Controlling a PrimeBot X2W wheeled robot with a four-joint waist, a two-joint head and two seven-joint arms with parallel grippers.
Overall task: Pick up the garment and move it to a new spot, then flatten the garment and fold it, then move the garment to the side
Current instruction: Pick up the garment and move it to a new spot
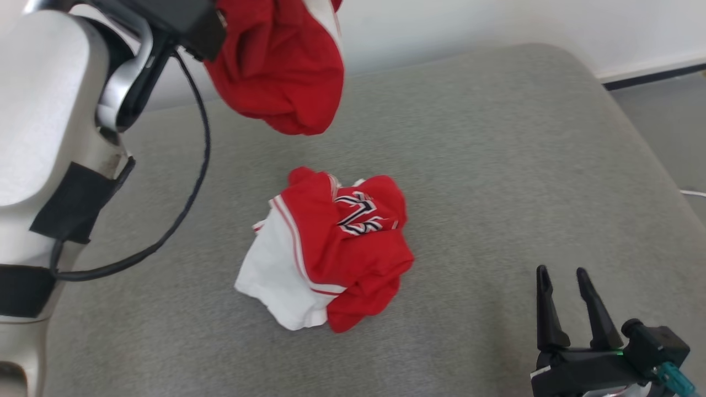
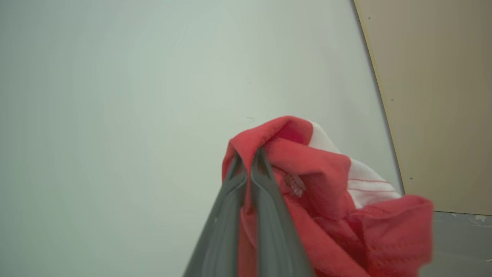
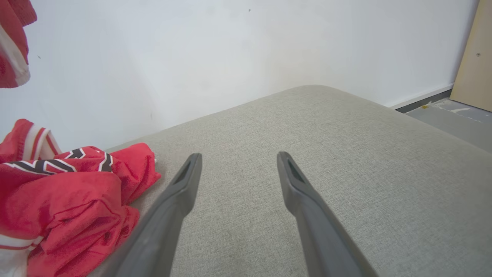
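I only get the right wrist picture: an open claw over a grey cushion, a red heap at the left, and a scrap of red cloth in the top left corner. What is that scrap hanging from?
Observer: The left claw is shut on it: a red and white garment held up in the air.
Operator: Does it touch the heap?
Observer: No. The head view shows it hanging clear above the heap, bare cushion between.
Operator: Anything else dangling?
Observer: A black cable loops down from the left arm.
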